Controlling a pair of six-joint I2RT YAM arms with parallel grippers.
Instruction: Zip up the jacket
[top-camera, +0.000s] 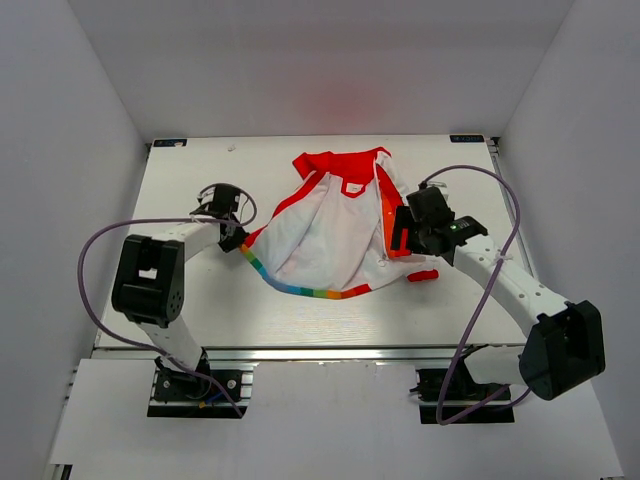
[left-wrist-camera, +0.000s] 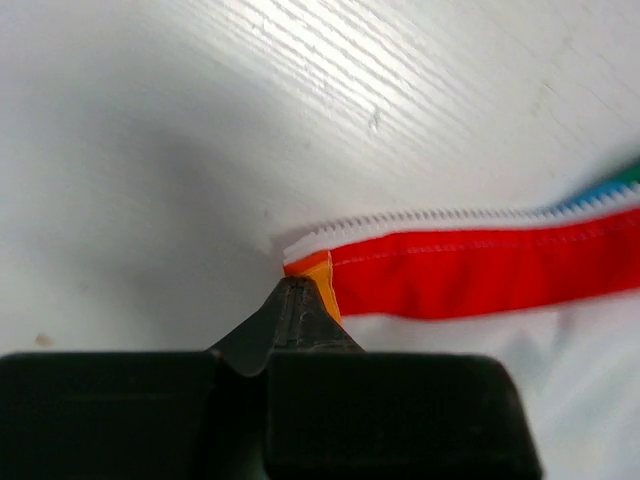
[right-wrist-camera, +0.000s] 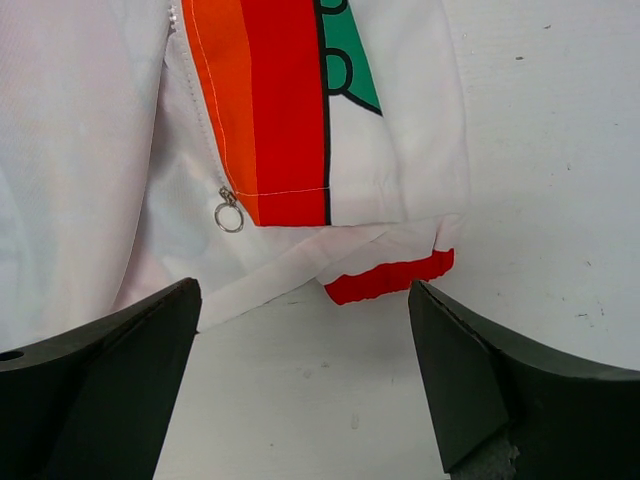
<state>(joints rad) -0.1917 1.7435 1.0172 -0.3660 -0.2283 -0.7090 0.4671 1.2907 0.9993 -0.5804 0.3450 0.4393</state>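
One jacket (top-camera: 330, 235) lay open, lining up, in the middle of the white surface (top-camera: 190, 300), its red hood toward the far edge and its rainbow hem toward the arms. The two front edges lay well apart, so the zip was not yet joined.

The step in hand looked like securing the bottom ends of the zip. The left fingers (left-wrist-camera: 300, 312) were closed together on the orange bottom corner of one front edge, right where its row of white zipper teeth (left-wrist-camera: 430, 216) ended. How much cloth they had caught was hard to tell, since the tips hid the pinch. The right fingers (right-wrist-camera: 120, 370) stood wide open with nothing between them, hovering just above the lower end of the other front edge. One small ring pull (right-wrist-camera: 229, 215) on the slider lay flat on the cloth there.

The next move probably called for the right fingers to come down on that lower end beside the slider. Both edges would then have to be drawn together so the free end could seat in the slider.
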